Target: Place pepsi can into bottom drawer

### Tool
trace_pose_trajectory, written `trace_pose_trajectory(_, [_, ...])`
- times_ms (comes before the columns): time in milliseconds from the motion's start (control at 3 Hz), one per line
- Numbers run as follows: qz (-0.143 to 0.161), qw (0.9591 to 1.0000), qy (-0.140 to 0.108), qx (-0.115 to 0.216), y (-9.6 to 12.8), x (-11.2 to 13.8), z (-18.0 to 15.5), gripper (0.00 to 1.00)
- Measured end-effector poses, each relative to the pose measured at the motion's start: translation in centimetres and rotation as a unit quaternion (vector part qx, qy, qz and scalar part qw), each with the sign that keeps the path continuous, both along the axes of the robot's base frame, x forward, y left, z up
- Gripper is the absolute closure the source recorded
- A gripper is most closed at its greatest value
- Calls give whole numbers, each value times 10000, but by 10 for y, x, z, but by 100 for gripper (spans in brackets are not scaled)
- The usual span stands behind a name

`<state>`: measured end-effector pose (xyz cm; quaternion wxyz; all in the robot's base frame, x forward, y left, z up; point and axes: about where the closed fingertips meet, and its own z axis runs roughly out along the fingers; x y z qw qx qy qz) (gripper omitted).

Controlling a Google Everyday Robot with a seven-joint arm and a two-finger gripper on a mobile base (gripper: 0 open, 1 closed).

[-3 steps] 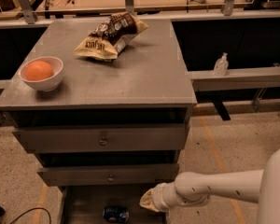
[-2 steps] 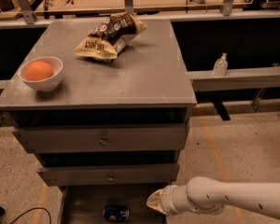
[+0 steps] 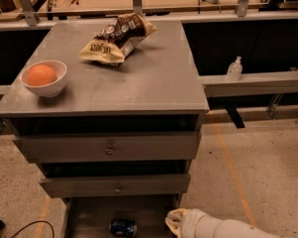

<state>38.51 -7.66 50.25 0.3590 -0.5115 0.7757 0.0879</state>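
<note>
The pepsi can, small and blue, lies on its side on the dark floor of the open bottom drawer, near the lower edge of the camera view. The white arm comes in from the lower right. Its gripper is at the drawer's right edge, just right of the can and apart from it, wrapped in a pale cover. The fingers themselves are hidden.
The grey cabinet top carries a white bowl with an orange at the left and a brown-and-yellow snack bag at the back. Two shallower drawers with round knobs sit above. A clear bottle stands on a ledge at the right.
The arm has drawn back to the right and upward, away from the drawer. The can stays lying in the drawer.
</note>
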Motion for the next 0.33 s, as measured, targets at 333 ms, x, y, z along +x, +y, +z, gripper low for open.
trace_pose_trajectory(333, [-56,9990,-277,-337,-8,-13,13,82])
